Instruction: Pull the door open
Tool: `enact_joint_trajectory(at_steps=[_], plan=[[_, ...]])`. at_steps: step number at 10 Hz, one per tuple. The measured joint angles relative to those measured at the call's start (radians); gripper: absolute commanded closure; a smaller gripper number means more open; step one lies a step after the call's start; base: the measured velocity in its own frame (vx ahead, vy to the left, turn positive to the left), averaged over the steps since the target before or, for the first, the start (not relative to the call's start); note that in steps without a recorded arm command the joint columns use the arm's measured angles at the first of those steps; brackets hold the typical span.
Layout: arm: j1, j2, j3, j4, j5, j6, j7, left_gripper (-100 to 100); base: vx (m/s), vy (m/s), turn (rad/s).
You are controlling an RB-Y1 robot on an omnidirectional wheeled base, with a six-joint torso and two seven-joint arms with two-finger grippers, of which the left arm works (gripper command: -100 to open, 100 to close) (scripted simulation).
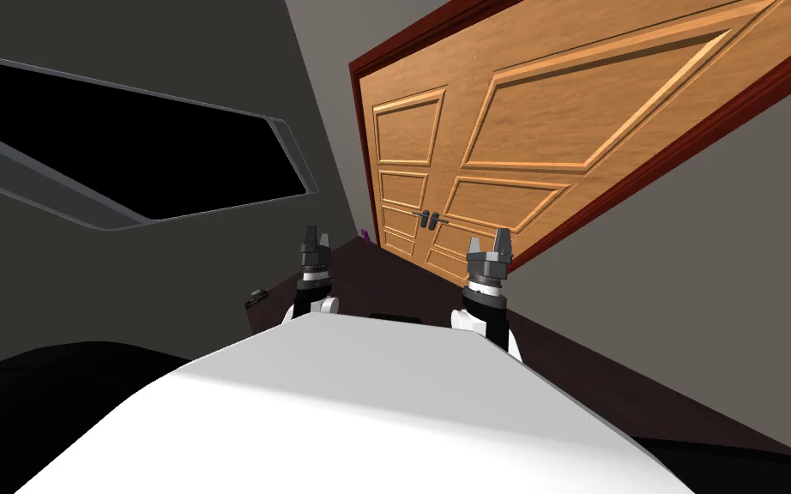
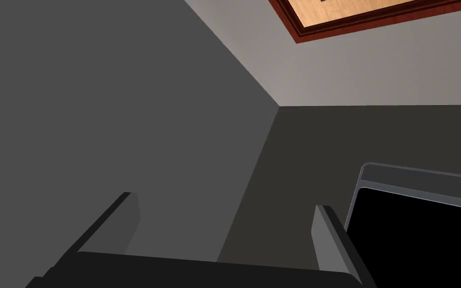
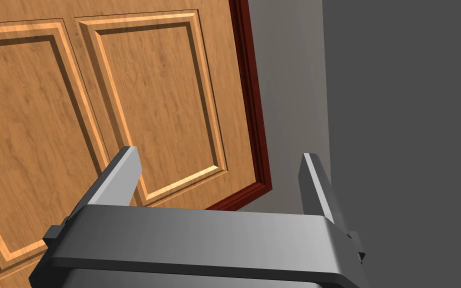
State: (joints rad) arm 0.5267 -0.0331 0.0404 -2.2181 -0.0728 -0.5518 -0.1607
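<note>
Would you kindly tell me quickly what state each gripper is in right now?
Left gripper: open, holding nothing.
Right gripper: open, holding nothing, facing the door.

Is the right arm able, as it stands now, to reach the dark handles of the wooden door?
Probably not yet. Nothing stands between the open right gripper and the door handles, but the door seems some way off, and the gripper faces its panels.

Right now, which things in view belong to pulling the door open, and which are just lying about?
Job: wooden door, its dark handles, right gripper (open), left gripper (open).
Lying about: window frame, small purple thing by the door's foot, small dark object.
</note>
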Motion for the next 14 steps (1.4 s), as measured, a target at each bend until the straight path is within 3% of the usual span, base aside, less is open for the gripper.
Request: enact_joint_trajectory(at_steps=[2,6,10,12,14], plan=[[-0.031,0.015,-0.01,0.051,0.015,0.002,0.002,-100,0.149,-0.035,-0.133],[-0.093,0.066,-0.024,0.159,0.066,0.018,0.025,-100,0.132,-0.031,-0.105],[-0.152,0.095,-0.047,0.253,0.102,0.038,0.034,-100,0.094,-0.023,-0.105],[-0.191,0.115,-0.054,0.324,0.125,0.034,0.042,-100,0.097,-0.028,-0.124],[-0.225,0.138,-0.06,0.372,0.149,0.05,0.052,-100,0.113,-0.028,-0.125]])
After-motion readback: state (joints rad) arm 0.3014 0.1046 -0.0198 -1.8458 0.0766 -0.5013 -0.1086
